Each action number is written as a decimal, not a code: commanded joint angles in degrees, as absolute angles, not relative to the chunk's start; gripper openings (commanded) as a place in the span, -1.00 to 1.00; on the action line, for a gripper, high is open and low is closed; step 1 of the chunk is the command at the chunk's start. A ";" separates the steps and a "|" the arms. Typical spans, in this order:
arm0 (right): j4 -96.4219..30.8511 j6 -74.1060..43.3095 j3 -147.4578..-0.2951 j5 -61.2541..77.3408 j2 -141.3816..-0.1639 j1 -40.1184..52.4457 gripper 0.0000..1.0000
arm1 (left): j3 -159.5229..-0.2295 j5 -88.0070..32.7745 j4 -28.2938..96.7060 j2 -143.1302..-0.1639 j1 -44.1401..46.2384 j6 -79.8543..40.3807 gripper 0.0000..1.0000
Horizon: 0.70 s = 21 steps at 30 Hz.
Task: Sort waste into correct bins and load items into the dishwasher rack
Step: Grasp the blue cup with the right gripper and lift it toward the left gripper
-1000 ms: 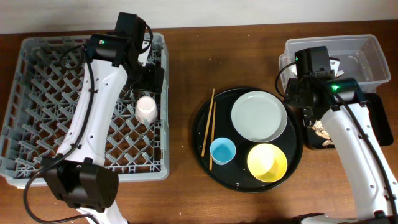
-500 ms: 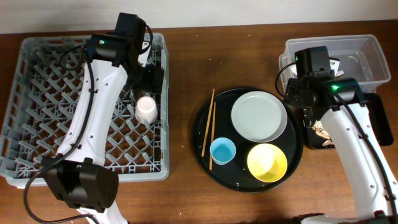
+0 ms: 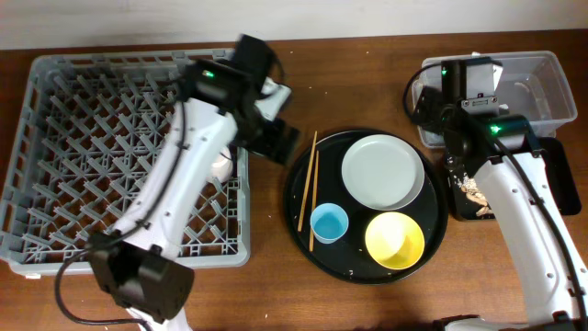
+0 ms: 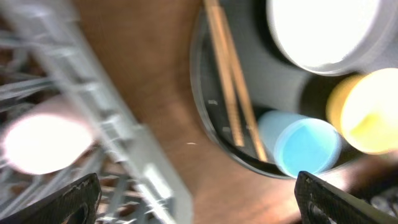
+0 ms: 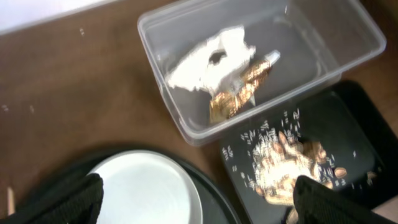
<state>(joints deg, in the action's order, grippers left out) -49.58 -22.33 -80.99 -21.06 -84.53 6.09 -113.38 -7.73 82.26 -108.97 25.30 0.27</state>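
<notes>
The pink cup (image 3: 218, 164) sits in the grey dishwasher rack (image 3: 55, 165) near its right edge and also shows in the left wrist view (image 4: 43, 143). My left gripper (image 3: 273, 140) (image 4: 202, 208) is open and empty above the table between the rack and the round tray. Chopsticks (image 3: 308, 188), white plate (image 3: 381, 170), blue cup (image 3: 329, 223) and yellow bowl (image 3: 395, 239) lie on that tray. My right gripper (image 3: 448, 147) (image 5: 199, 205) is open and empty. The napkin (image 5: 211, 56) and wrapper (image 5: 239, 93) lie in the clear tub (image 5: 348, 37). Food scraps (image 5: 286, 162) lie on the shallow black tray (image 5: 348, 124).
The large round black tray (image 3: 299, 221) stands in the middle of the table. The clear tub (image 3: 551, 64) is at the back right, with the shallow black tray (image 3: 560, 179) just in front of it. Bare wood lies between rack and round tray.
My left arm has swung right from over the rack to its right edge, leaving the pink cup in the rack. My right arm has shifted back toward the tub.
</notes>
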 commanded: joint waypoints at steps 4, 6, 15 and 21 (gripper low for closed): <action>-58.17 -22.76 -81.52 1.96 -84.38 6.04 0.60 | -114.37 -11.16 84.95 -109.06 29.39 0.34 0.98; -65.76 -22.79 -78.63 14.83 -84.38 7.68 0.47 | -114.37 -11.14 84.49 -109.06 26.52 -1.78 0.98; -52.93 -35.83 -56.93 8.21 -84.49 30.26 0.35 | -114.37 -10.76 81.03 -109.08 13.52 -1.93 0.98; -45.30 -36.99 -54.22 6.83 -88.97 31.48 -0.60 | -114.37 -10.79 81.06 -109.06 13.61 -1.96 0.98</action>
<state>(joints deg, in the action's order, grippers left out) -45.76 -35.90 -54.68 8.40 -87.09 31.03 -113.54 -10.52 80.99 -108.99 13.74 -1.39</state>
